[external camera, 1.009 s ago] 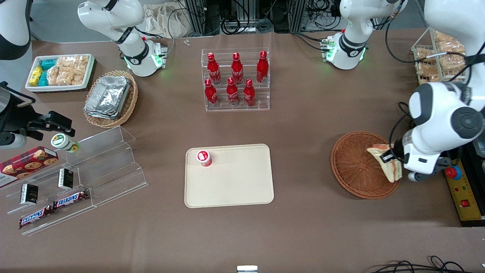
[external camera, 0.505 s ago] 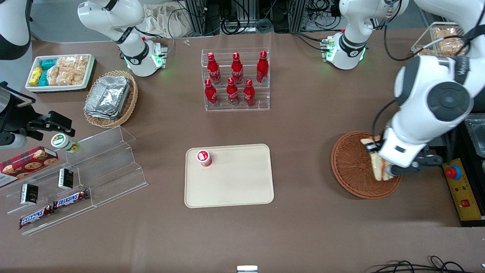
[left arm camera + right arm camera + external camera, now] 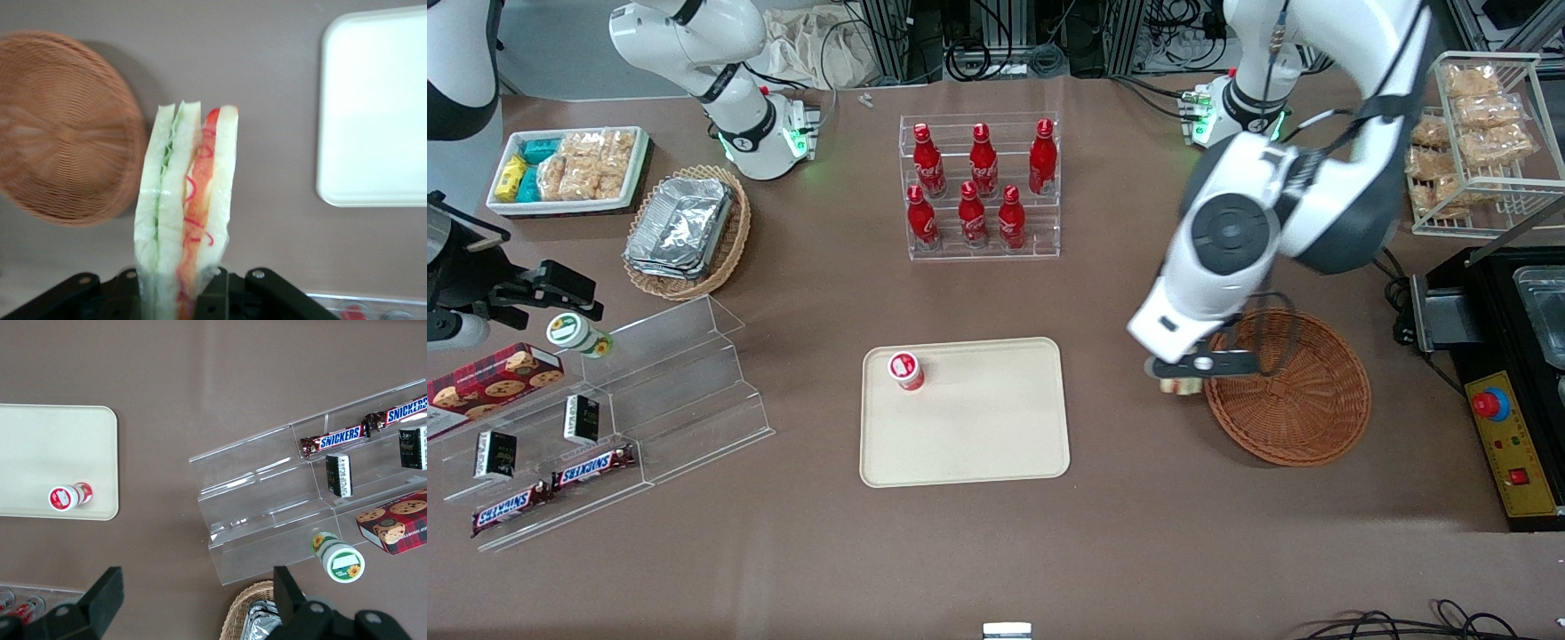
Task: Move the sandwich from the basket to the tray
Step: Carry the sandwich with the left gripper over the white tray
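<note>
My gripper (image 3: 1183,378) hangs above the bare table between the round reddish-brown basket (image 3: 1303,400) and the beige tray (image 3: 978,436), just off the basket's rim. It is shut on the sandwich (image 3: 187,213), a white bread wedge with red and green filling, held upright between the fingers (image 3: 217,293). In the front view only a small bit of the sandwich (image 3: 1181,386) shows under the arm. The basket (image 3: 60,160) holds nothing, and the tray (image 3: 377,113) lies close by.
A small red-capped bottle (image 3: 905,370) stands on the tray's corner. A clear rack of red bottles (image 3: 980,188) sits farther from the camera. A clear stepped shelf with snacks (image 3: 605,418) lies toward the parked arm's end, and a black box with a red button (image 3: 1512,436) toward the working arm's.
The gripper lifted the sandwich out of the basket and carried it over the basket's rim toward the tray. The basket now holds nothing.
</note>
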You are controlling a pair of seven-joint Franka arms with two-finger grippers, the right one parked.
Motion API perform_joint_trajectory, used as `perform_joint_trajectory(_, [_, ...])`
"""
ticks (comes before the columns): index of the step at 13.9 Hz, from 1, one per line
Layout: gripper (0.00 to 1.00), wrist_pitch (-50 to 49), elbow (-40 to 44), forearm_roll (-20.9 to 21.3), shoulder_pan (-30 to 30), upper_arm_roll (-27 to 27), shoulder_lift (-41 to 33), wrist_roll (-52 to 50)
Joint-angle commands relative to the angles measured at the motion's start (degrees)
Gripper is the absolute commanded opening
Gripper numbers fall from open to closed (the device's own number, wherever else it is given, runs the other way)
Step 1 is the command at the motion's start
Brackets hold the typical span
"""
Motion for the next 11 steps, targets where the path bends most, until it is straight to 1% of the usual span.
perform_joint_trajectory(1, [0.00, 1.23, 9.24, -0.54, -7.05, 0.80, 10.11, -6.21])
perform_joint_trajectory(2, [0.00, 3.69, 10.56, -0.54, -9.17, 0.80, 12.58, -7.80])
perform_joint_trajectory(4, [0.00, 10.44, 10.93, -0.54, -11.03, 0.80, 15.93, -9.39])
perform_joint_trajectory(5, [0.00, 13.35, 10.84, -0.63, -11.04, 0.71, 16.99, -9.39])
perform_joint_trajectory(11, [0.00, 21.28, 11.02, -0.63, -11.04, 0.71, 23.14, -9.13])
